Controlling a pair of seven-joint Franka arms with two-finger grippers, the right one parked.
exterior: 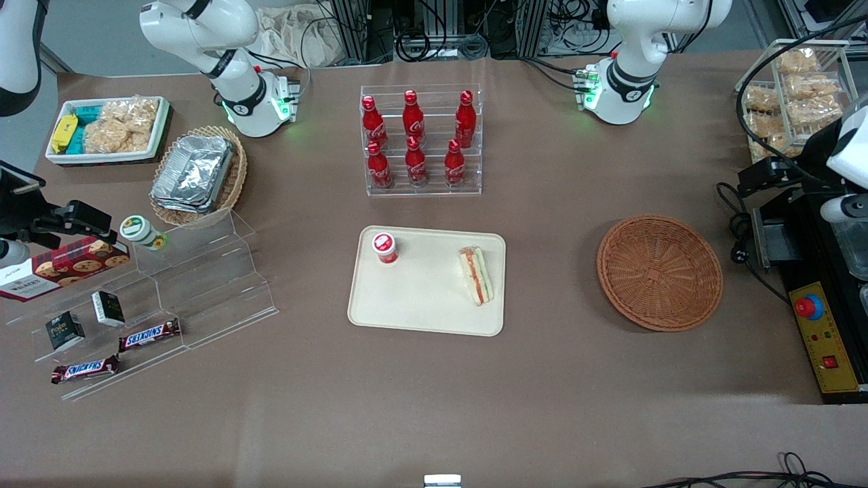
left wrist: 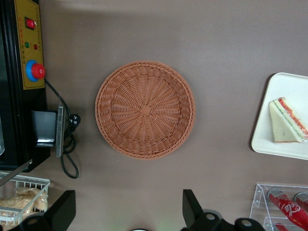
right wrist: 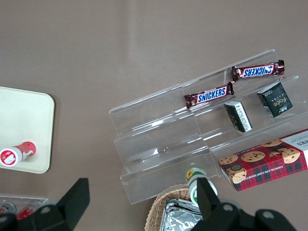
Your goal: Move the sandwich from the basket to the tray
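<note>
Gripper (left wrist: 126, 211): seen at the right of the front view and in the left wrist view, where two dark fingers (left wrist: 65, 206) stand wide apart with bare table between them; nothing is held. It hangs above the table just beside the basket, and only the finger ends show in the wrist view, the rest being cut off by the frame.
Basket (exterior: 660, 272): round orange-brown wicker, nothing inside; it sits on the table toward the working arm's end, well apart from the tray. The full rim is visible in both views.
Sandwich (exterior: 477, 274): lies flat on the tray, near the tray edge that faces the basket, with red-orange and green layers showing along its side. In the wrist view one tip runs out of frame.
Tray (exterior: 420, 298): cream rectangle with rounded corners. Its whole outline shows in the front view; the wrist views catch only a corner portion.
Red-capped cup (exterior: 384, 247): on the tray, apart from the sandwich, toward the parked arm's end. Open tray surface lies between the two items.
Bottle rack (exterior: 422, 140): clear tiered stand with six red bottles, farther from the front camera than the tray; a strip of bare table separates them.
Control box (exterior: 826, 342): yellow panel with red button, near the basket at the table edge; a loose black cable (left wrist: 67, 144) lies between box and basket.
</note>
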